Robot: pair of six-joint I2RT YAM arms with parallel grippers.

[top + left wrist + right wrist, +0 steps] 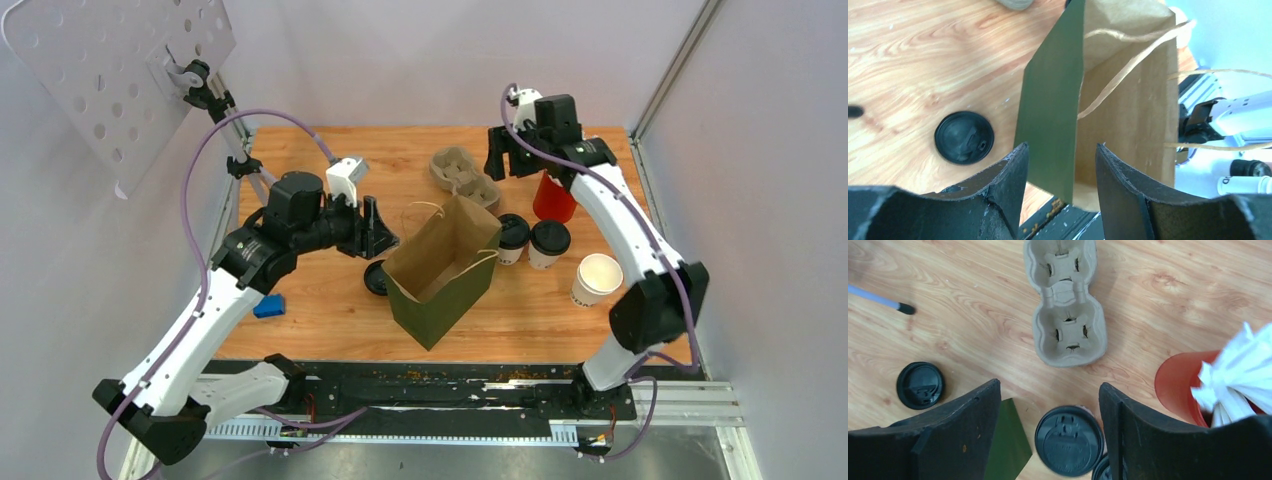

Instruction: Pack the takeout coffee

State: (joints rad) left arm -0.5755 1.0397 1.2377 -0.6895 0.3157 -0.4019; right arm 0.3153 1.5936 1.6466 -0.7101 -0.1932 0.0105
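Observation:
Two white paper cups with black lids (513, 238) (549, 242) stand side by side right of an open green paper bag (440, 270). In the right wrist view one lidded cup (1069, 440) lies below and between the open jaws, the second lid (1104, 471) at the frame's bottom edge. My right gripper (511, 158) is open and empty, high above the table's far side, near the grey pulp carrier (463, 175). My left gripper (378, 232) is open, its fingers just outside the bag's left wall (1053, 115); I cannot tell whether they touch it.
A red cup of white stirrers (553, 198) stands behind the lidded cups. An open, lidless white cup (597, 279) stands at the right. A loose black lid (376, 278) lies left of the bag. A blue block (268, 305) lies at the left edge.

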